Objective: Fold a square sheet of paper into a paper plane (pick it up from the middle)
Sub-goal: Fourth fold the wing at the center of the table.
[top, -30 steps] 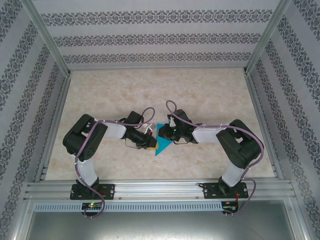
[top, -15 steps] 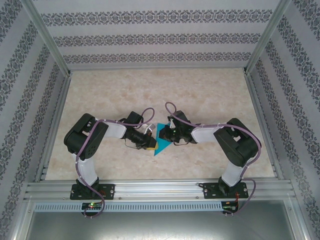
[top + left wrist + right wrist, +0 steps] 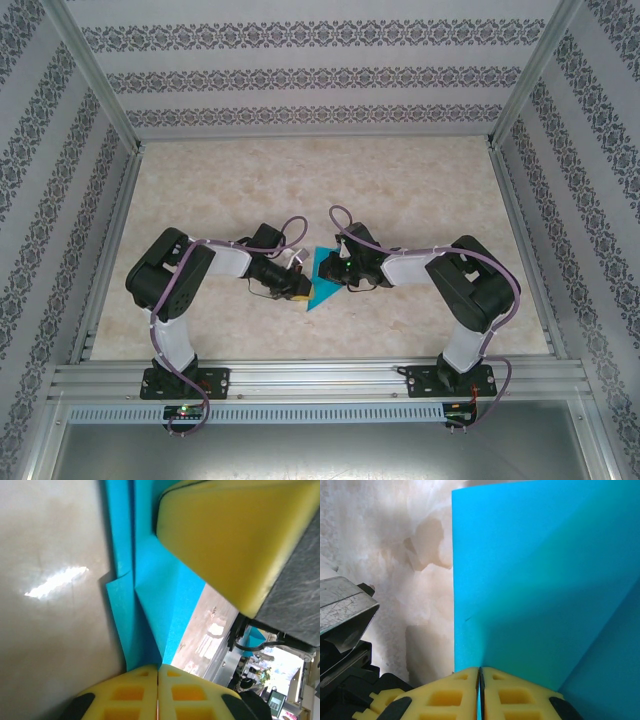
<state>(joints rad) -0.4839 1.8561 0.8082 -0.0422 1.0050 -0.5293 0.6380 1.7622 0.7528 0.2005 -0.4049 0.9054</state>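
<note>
Top external view: both arms reach inward and meet near the middle of the table (image 3: 400, 180), a little toward its near edge. The sheet of paper (image 3: 322, 292), teal-blue, sits between the two grippers and shows as a folded wedge pointing at the near edge. The left gripper (image 3: 298, 288) is at the wedge's left side, the right gripper (image 3: 335, 268) at its far right side. Left wrist view: yellow fingertips pressed together, with the layered, creased sheet running into the seam between them, so it is pinched. A broad yellow finger (image 3: 230, 535) of the right gripper lies against the paper just beyond. Right wrist view: fingers closed too, the sheet's edge caught in their seam, and a flat blue panel stretching away above the mottled tabletop.
</note>
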